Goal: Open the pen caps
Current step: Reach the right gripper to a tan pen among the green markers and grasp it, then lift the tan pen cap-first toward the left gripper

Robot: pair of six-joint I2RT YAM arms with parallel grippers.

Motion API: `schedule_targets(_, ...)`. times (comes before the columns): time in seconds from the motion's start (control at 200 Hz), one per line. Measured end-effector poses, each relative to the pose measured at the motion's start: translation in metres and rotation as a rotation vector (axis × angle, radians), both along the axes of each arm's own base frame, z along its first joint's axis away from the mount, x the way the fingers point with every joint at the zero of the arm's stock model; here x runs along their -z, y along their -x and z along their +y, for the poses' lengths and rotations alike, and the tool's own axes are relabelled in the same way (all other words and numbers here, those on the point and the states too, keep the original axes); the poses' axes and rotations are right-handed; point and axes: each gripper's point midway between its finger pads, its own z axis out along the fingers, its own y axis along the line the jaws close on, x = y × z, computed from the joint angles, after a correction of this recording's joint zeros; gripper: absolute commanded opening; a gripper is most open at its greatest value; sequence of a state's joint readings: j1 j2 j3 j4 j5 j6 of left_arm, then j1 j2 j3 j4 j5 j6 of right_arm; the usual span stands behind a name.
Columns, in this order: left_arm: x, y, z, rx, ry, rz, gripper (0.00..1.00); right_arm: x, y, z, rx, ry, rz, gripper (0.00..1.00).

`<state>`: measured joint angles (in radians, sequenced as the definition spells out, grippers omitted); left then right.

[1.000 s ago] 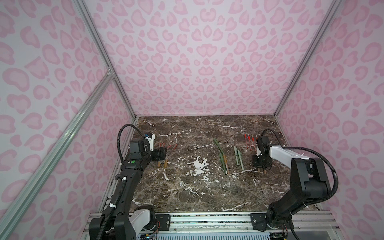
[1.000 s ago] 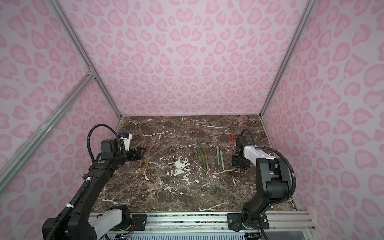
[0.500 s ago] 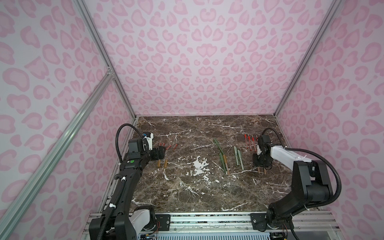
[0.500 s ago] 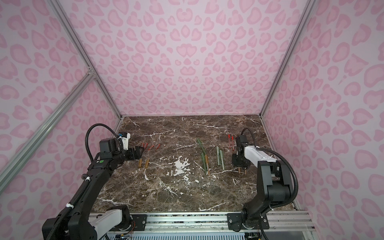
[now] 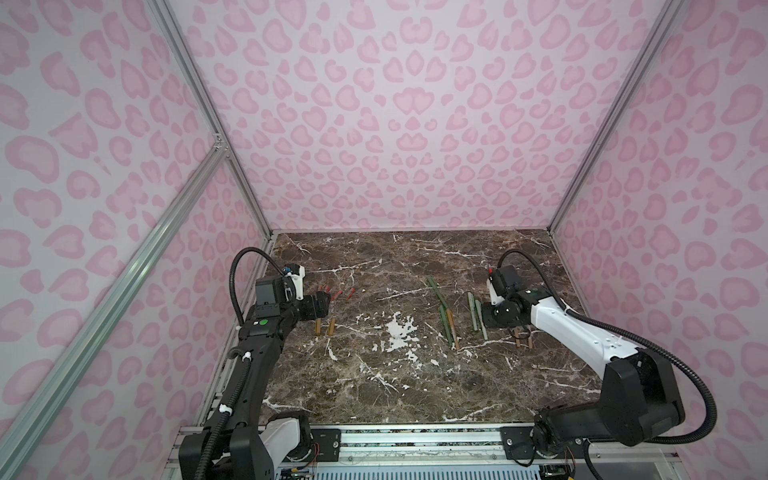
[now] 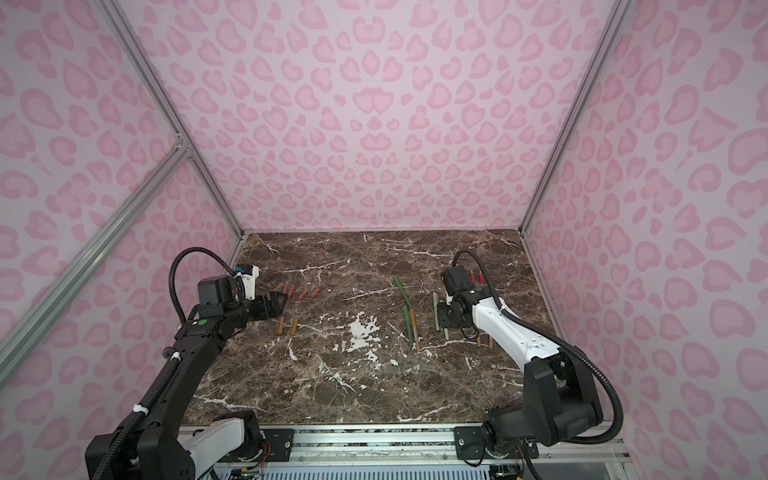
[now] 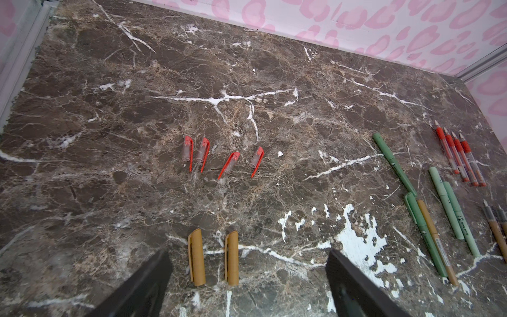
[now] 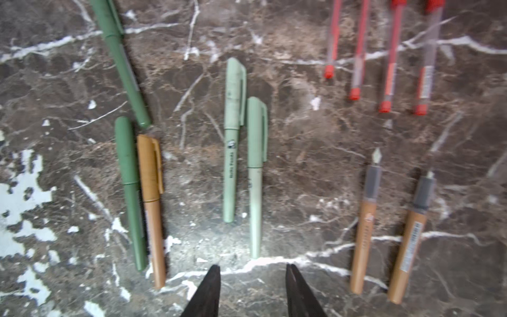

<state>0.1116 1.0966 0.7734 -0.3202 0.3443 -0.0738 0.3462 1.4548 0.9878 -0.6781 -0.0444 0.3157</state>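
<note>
Marble: 6 caps by left pincer

- Marble tabletop: dark brown, white veins and chipped white patches; lower middle of both top views.
- Wall panels: pale pink with a darker pink spot print; back and both sides.
- Aluminium struts: at the corners, plus one diagonal at left.
- Slotted metal rail: along the bottom edge.
- Four red pen bodies: uncapped, side by side.
- Two tan-brown pen bodies: nibs bare, lying parallel.
</note>
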Motion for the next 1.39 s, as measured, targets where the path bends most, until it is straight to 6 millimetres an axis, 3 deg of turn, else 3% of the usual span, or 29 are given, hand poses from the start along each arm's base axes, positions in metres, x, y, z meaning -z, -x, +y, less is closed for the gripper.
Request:
schedule_targets(0.215, -0.003, -0.001, 0.000, -0.001, 0.006, -0.007, 0.93, 0.019, -0.002, 0.048, -0.088, 0.000, 0.045, 0.35)
schedule_targets(0.5, -0.005, -0.002, 0.000, -0.003, 0.008, -0.010, 0.93, 0.050, 0.002, 0.072, -0.124, 0.014, 0.105, 0.34)
schedule_targets(0.97, -0.004, -0.002, 0.000, -0.006, 0.010, -0.005, 0.93, 0.072, -0.004, 0.080, -0.124, 0.027, 0.137, 0.25)
schedule_targets(1.395, -0.007, -0.003, -0.004, 0.009, 0.039, -0.007, 0.93, 0.069, -0.001, 0.078, -0.122, 0.011, 0.116, 0.10)
